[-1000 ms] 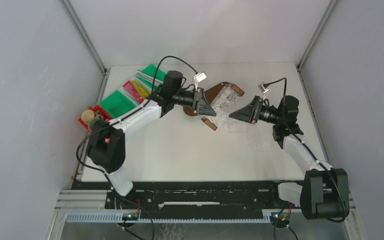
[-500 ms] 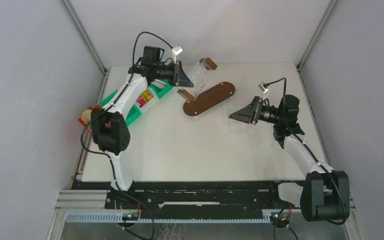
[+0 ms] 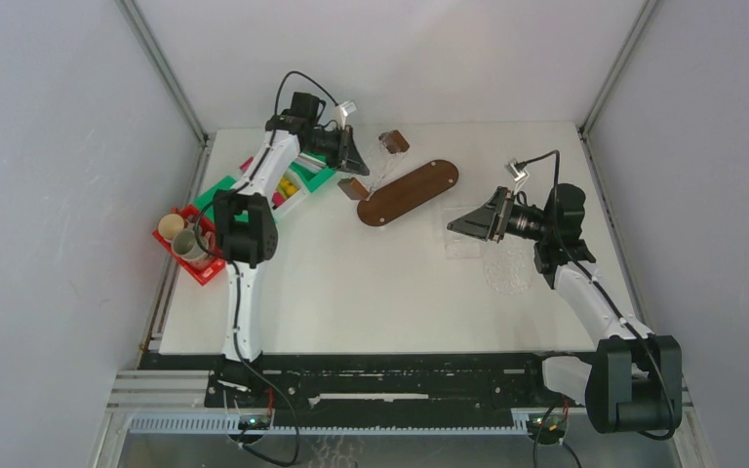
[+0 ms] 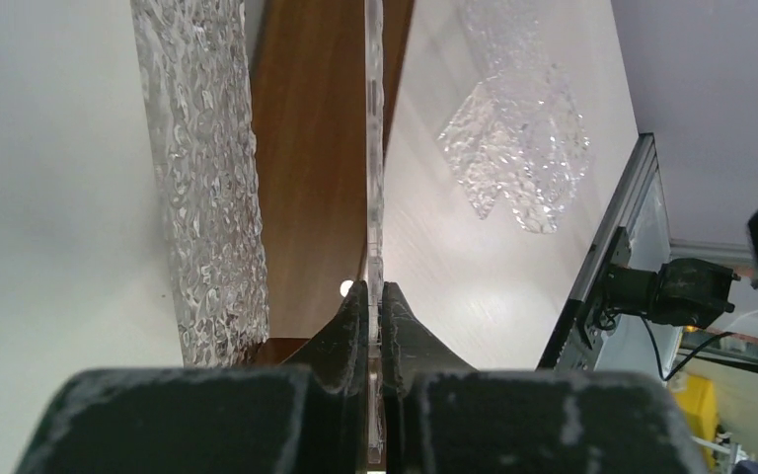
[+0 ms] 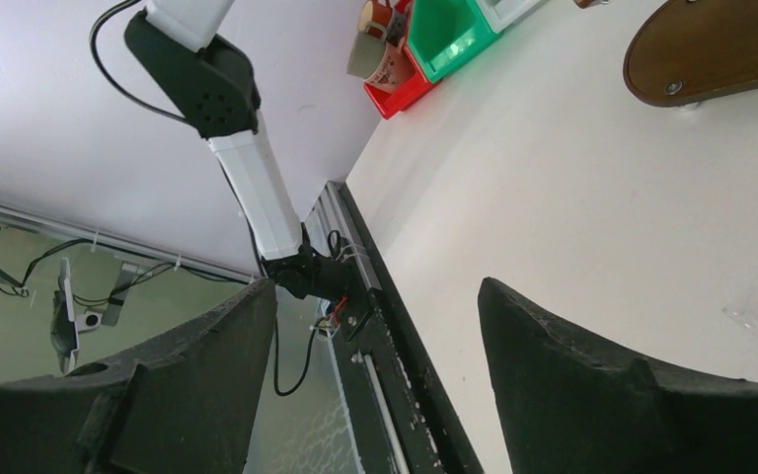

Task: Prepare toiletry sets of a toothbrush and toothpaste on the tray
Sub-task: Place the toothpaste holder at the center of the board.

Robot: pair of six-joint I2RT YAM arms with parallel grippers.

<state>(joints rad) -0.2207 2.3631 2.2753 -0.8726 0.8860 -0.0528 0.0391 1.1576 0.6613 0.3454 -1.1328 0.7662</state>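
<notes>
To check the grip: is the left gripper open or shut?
Shut on the clear panel: in the left wrist view, the left gripper has its two fingertips pressed against the panel's thin edge.

1. No word, brand, number or sign can be read in any view.
2. The mug (image 5: 377, 57) in the red bin (image 5: 407, 91) has red markings, too blurred to read.

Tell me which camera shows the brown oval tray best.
Top external: the brown oval tray shows whole there, seen from above. Right wrist catches only one rounded end at its top right corner. Left wrist shows just a brown strip of it beside the clear textured cover.
</notes>
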